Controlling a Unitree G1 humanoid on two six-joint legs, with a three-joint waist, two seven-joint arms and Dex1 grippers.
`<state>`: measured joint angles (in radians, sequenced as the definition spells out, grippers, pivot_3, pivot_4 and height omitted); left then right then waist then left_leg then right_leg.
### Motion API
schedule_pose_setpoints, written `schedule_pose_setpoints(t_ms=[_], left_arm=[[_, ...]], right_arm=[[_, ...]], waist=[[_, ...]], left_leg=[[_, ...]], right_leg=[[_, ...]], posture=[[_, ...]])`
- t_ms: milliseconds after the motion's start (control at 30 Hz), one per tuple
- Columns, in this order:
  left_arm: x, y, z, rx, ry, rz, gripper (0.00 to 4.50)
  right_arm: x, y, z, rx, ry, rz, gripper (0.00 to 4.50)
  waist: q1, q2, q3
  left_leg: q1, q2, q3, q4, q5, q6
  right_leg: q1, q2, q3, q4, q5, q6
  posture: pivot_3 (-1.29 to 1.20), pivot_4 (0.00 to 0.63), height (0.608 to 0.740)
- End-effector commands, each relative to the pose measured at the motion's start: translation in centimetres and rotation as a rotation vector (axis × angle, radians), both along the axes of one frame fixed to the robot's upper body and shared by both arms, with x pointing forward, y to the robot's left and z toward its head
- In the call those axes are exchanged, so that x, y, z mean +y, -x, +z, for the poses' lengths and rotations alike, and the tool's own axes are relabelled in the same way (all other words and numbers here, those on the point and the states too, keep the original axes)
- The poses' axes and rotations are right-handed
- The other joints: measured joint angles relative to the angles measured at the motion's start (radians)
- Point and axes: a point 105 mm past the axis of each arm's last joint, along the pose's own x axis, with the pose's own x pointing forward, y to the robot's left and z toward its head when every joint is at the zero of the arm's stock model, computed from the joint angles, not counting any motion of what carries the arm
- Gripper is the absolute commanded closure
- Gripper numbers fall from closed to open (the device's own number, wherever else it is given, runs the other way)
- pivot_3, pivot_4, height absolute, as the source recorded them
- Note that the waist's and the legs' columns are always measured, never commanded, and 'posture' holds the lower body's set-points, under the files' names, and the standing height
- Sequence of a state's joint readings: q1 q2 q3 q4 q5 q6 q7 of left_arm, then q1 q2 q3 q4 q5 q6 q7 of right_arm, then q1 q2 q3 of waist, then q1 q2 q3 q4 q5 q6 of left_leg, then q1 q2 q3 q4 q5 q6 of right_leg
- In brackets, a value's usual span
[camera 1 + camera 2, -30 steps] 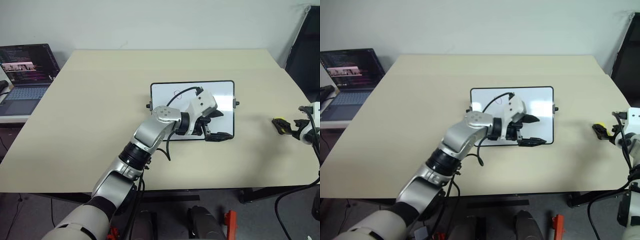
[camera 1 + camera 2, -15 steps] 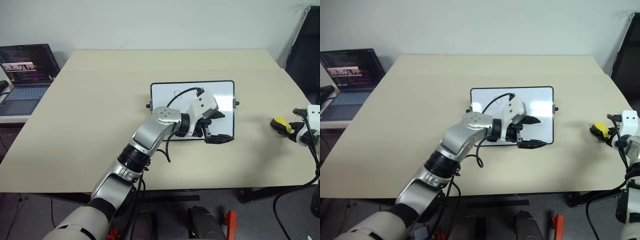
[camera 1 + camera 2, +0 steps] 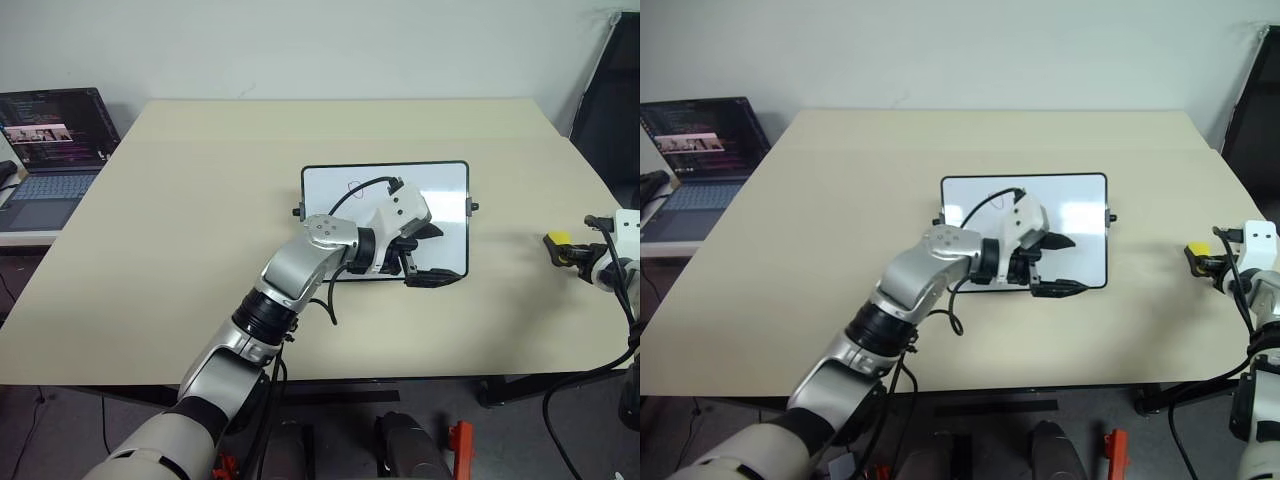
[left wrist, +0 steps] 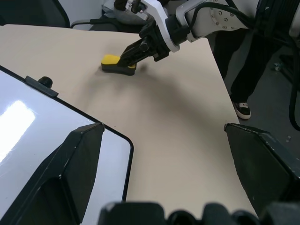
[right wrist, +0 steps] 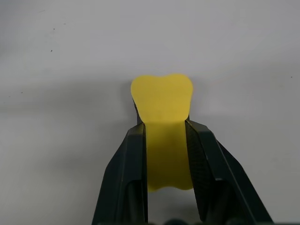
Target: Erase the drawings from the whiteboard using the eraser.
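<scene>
The right tool (image 5: 165, 140) grips the yellow eraser (image 5: 162, 110) between both fingers, low on the worktop (image 3: 200, 200) near its right edge, well apart from the whiteboard (image 3: 440, 185). The left tool (image 3: 432, 252) hangs over the board's near right corner, fingers spread wide. A reddish oval drawing (image 3: 353, 186) marks the board.

A: Surface? 
B: Beige table (image 3: 200, 220), seam running across its far part.
A: What's on it?
B: Whiteboard (image 3: 440, 185) lying flat around the middle, black frame, side knobs. Yellow eraser (image 4: 112, 61) on the tabletop, well apart from the board, toward the right edge.
</scene>
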<state>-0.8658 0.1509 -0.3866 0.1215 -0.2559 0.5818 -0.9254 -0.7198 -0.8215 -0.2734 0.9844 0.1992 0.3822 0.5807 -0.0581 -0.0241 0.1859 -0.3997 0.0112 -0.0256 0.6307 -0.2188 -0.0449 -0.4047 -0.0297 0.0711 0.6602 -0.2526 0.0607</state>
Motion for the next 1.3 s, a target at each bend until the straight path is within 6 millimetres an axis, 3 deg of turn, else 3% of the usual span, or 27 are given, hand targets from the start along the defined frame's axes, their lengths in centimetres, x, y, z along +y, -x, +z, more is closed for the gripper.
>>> schedule_pose_setpoints(t_ms=[33, 200, 367, 467, 767, 900, 967, 1033, 1100, 1300], left_arm=[[-0.2, 0.3, 1.0, -0.035, 0.032, -0.009, 0.00], [-0.1, 0.1, 0.9, -0.034, 0.032, -0.002, 0.00], [1.5, -1.1, 0.8, -0.043, 0.023, 0.053, 0.00], [3.2, -2.1, 0.5, -0.050, 0.008, 0.108, 0.00], [10.5, -4.6, 0.6, -0.140, -0.026, 0.303, 0.00], [15.2, -5.2, 2.1, -0.179, 0.026, 0.415, 0.00], [16.5, -4.6, 2.3, -0.206, 0.023, 0.417, 0.00], [17.8, -3.4, 2.2, -0.231, -0.015, 0.405, 0.00], [18.5, -2.8, 2.4, -0.237, 0.005, 0.424, 0.00], [20.2, -2.4, 1.2, -0.210, -0.007, 0.509, 0.00]], right_arm=[[-0.2, -0.1, 0.5, -0.014, 0.021, -0.004, 3.66], [0.1, 0.1, 0.6, -0.019, 0.016, 0.019, 3.66], [1.0, 0.7, 3.5, -0.092, 0.031, 0.090, 3.66], [2.7, 1.4, 5.2, -0.136, 0.042, 0.164, 3.66], [10.5, 2.7, 13.6, -0.383, 0.084, 0.399, 3.67], [17.1, 2.2, 16.7, -0.512, 0.077, 0.588, 3.67], [19.6, 1.5, 17.0, -0.542, 0.055, 0.636, 3.67], [23.8, 0.5, 16.2, -0.557, 0.090, 0.737, 3.67], [26.3, -0.3, 15.4, -0.566, 0.085, 0.780, 3.67], [29.9, -2.4, 12.7, -0.540, 0.226, 0.827, 3.77]], waist=[[0.000, 0.000, 0.000], [0.000, 0.000, 0.000], [0.000, 0.000, 0.000], [-0.002, 0.001, 0.000], [-0.001, 0.001, 0.000], [-0.007, 0.001, 0.000], [-0.005, 0.001, 0.000], [-0.006, 0.001, 0.000], [-0.006, 0.001, 0.000], [0.023, 0.000, 0.000]], left_leg=[[0.000, 0.000, 0.000, 0.000, 0.000, 0.000], [0.000, 0.000, 0.000, 0.000, 0.000, 0.000], [0.000, 0.000, 0.000, 0.000, 0.000, 0.000], [0.000, 0.000, 0.000, 0.000, 0.000, 0.000], [0.000, 0.001, -0.001, 0.000, 0.000, 0.000], [0.000, 0.002, 0.000, 0.000, 0.000, 0.000], [0.000, 0.003, -0.001, 0.000, 0.000, 0.000], [0.000, 0.003, -0.001, 0.000, 0.000, 0.000], [0.000, 0.004, 0.000, -0.001, 0.000, 0.000], [-0.003, 0.003, -0.001, 0.000, 0.000, 0.000]], right_leg=[[0.000, 0.000, 0.000, 0.000, 0.000, 0.000], [0.000, 0.000, 0.000, 0.000, 0.000, 0.000], [0.000, 0.000, 0.000, 0.000, 0.000, 0.000], [0.000, 0.000, 0.000, 0.001, 0.000, 0.000], [0.000, 0.001, 0.000, 0.002, 0.000, 0.001], [-0.001, 0.001, 0.000, 0.002, 0.000, 0.000], [-0.001, 0.002, -0.001, 0.002, 0.000, 0.000], [-0.001, 0.002, -0.001, 0.001, 0.000, 0.000], [-0.002, 0.002, -0.001, 0.001, 0.000, 0.000], [-0.003, 0.000, -0.003, 0.001, 0.000, -0.001]], posture=[[0.00, 0.150, 0.740], [0.00, 0.150, 0.740], [0.00, 0.150, 0.740], [0.00, 0.150, 0.740], [0.00, 0.150, 0.740], [0.00, 0.150, 0.740], [0.00, 0.150, 0.740], [0.00, 0.150, 0.740], [0.00, 0.150, 0.740], [0.00, 0.150, 0.740]])
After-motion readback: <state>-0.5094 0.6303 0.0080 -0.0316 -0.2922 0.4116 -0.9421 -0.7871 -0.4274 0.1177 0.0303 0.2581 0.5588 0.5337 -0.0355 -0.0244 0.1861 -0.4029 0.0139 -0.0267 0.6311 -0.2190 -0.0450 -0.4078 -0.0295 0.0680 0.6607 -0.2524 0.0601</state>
